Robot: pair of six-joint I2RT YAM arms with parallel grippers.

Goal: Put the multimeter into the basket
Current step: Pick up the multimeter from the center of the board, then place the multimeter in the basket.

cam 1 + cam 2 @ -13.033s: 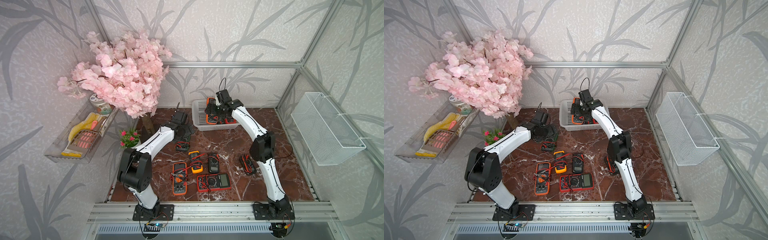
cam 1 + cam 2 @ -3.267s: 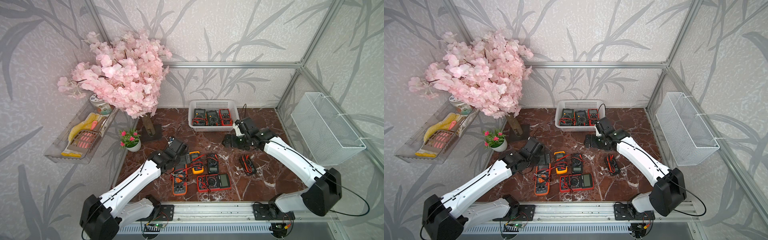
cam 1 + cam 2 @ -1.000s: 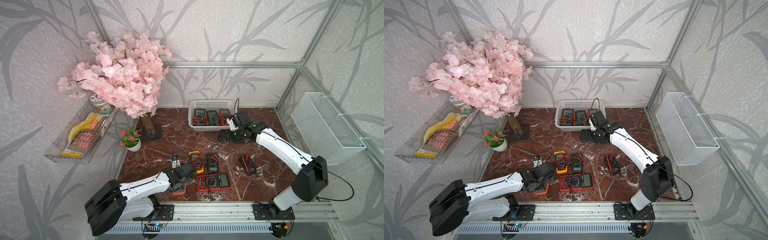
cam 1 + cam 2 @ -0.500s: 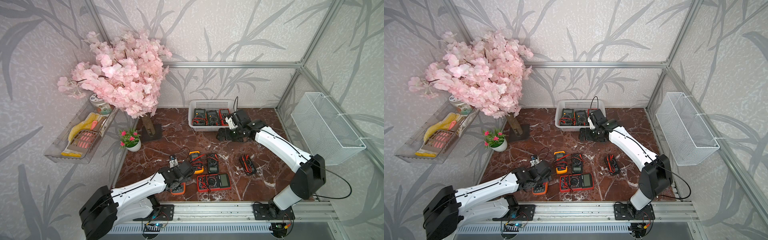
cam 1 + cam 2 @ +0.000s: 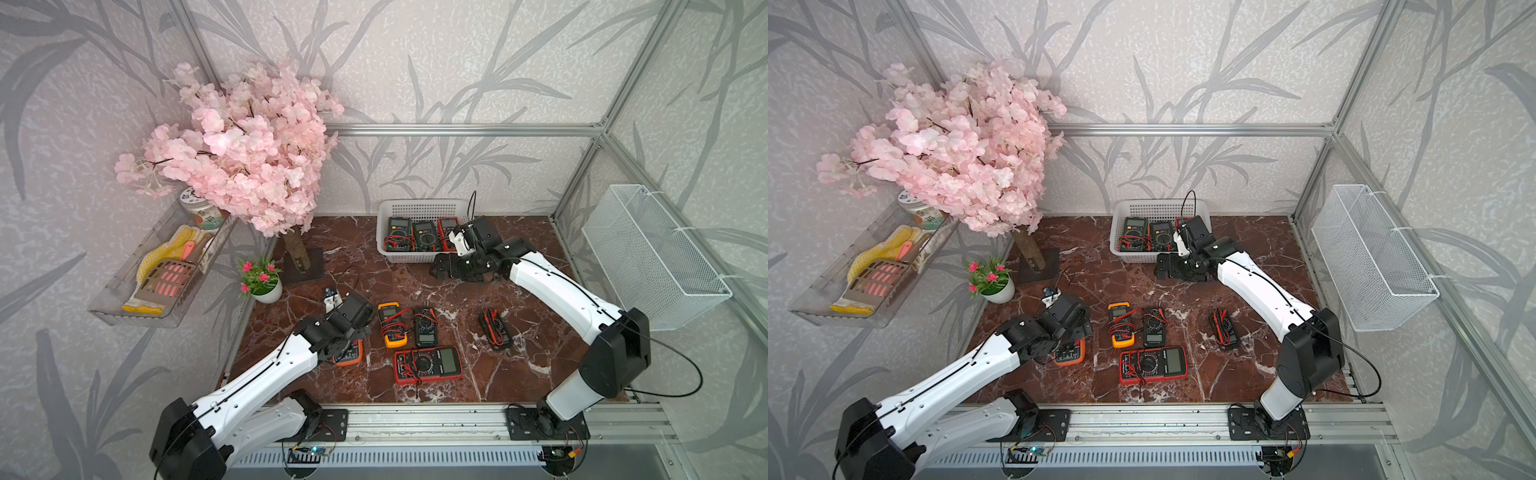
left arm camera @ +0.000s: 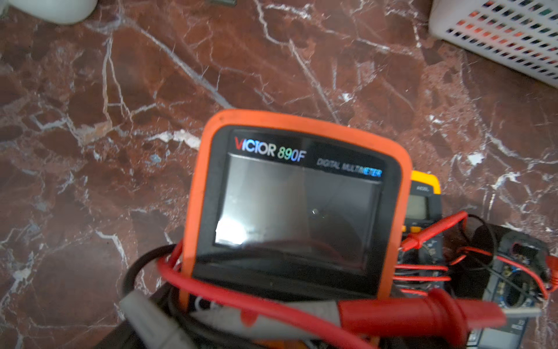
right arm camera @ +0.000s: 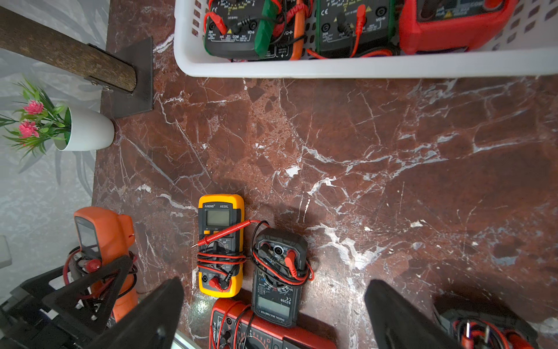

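1. Clamping the orange-cased multimeter [image 6: 296,211] by its lower body, the left gripper [image 5: 351,338] is pressing its jaws against the case amid wound red and black leads.
2. That meter is sitting at the near left of the red-brown marble tabletop [image 5: 386,282], well apart from the basket. I cannot tell whether it is resting on the marble or lifted clear.
3. A yellow-cased multimeter [image 5: 390,330] is lying just beside it on the right, and a black multimeter [image 5: 426,332] is lying just beside that one. A large red multimeter [image 5: 428,365] is lying crosswise in front of them, and a small dark multimeter [image 5: 495,329] is lying apart, further right.
4. The white perforated plastic basket [image 5: 419,204] is standing at the tabletop's back edge. It is holding a dark meter with red leads [image 5: 398,239], a second dark meter [image 5: 424,242] and a red-cased meter [image 5: 448,230] side by side.
5. The right gripper [image 5: 441,270] is hanging just in front of the basket's near rim, by its right corner. Its fingers [image 7: 157,314] are standing wide apart and holding nothing.
6. Bare marble is stretching between the basket's near rim and the row of meters.
7. A small white flowerpot [image 5: 268,293] and a dark square base plate [image 5: 313,270] are standing along the left edge, beyond the left gripper.
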